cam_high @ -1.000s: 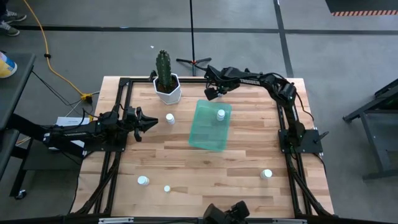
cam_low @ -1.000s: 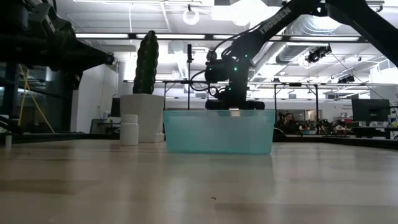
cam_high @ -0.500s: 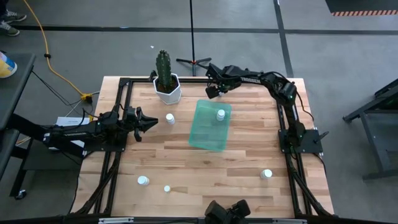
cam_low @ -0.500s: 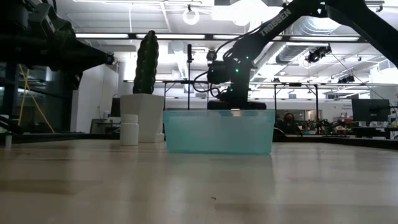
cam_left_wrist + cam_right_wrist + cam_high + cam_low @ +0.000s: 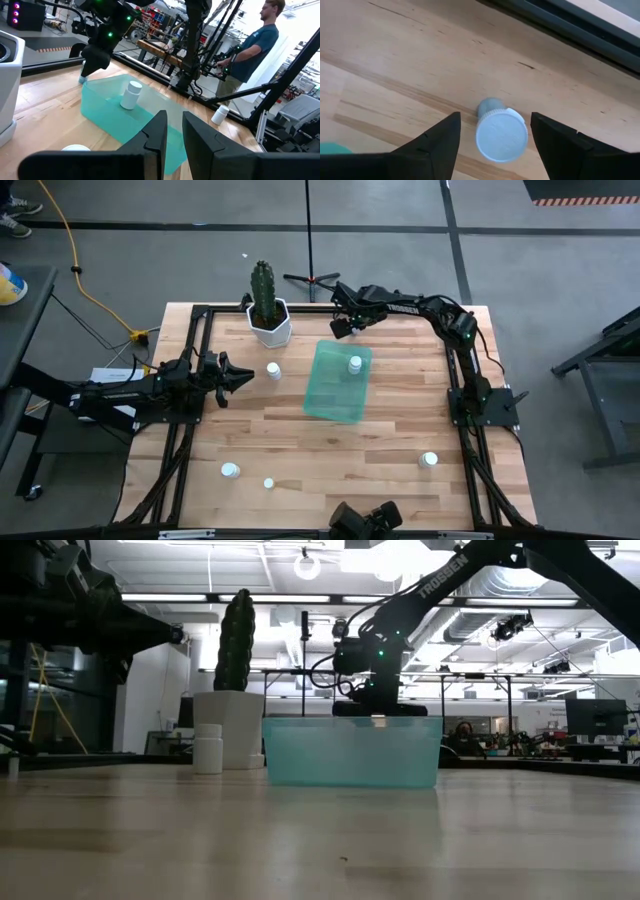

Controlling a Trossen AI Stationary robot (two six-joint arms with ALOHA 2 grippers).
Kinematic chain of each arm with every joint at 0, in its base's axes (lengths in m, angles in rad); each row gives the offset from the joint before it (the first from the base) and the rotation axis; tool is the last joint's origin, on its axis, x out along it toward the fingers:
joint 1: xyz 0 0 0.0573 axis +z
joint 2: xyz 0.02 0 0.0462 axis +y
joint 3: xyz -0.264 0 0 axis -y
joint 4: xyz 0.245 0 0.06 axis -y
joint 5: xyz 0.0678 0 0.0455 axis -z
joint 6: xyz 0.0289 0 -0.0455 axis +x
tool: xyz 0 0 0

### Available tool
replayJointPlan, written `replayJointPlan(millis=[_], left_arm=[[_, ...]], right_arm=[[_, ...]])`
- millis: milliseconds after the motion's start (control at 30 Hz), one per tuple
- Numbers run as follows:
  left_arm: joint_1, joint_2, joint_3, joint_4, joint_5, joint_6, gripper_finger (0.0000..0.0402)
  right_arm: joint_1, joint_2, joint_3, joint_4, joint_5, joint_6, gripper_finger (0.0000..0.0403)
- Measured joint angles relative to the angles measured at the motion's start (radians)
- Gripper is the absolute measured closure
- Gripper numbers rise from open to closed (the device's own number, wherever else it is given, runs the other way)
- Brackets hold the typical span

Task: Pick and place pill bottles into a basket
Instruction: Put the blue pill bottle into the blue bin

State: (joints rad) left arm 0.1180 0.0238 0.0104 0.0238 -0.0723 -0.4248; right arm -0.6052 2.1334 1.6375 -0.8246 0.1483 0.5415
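In the low view the basket's [image 5: 352,751] frosted wall hides the pill bottle inside (the high view and the left wrist view show it).

A light wooden plank surface [image 5: 300,440] with a black frame along its edges is carrying everything. A white hexagonal cactus pot [image 5: 270,323] is sitting near the far edge, with a pill bottle [image 5: 273,370] standing just in front of it. Beside that bottle the translucent teal basket [image 5: 335,395] is lying. Three more pill bottles [image 5: 230,470] [image 5: 268,482] [image 5: 429,459] are standing well apart near the near edge.
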Motion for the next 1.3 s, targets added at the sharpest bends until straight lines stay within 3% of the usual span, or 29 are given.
replayJointPlan(millis=[1300], left_arm=[[0.0,0.0,0.0,0.0,0.0,0.0,0.0307]], right_arm=[[0.0,0.0,0.0,0.016,0.006,0.009,0.0302]])
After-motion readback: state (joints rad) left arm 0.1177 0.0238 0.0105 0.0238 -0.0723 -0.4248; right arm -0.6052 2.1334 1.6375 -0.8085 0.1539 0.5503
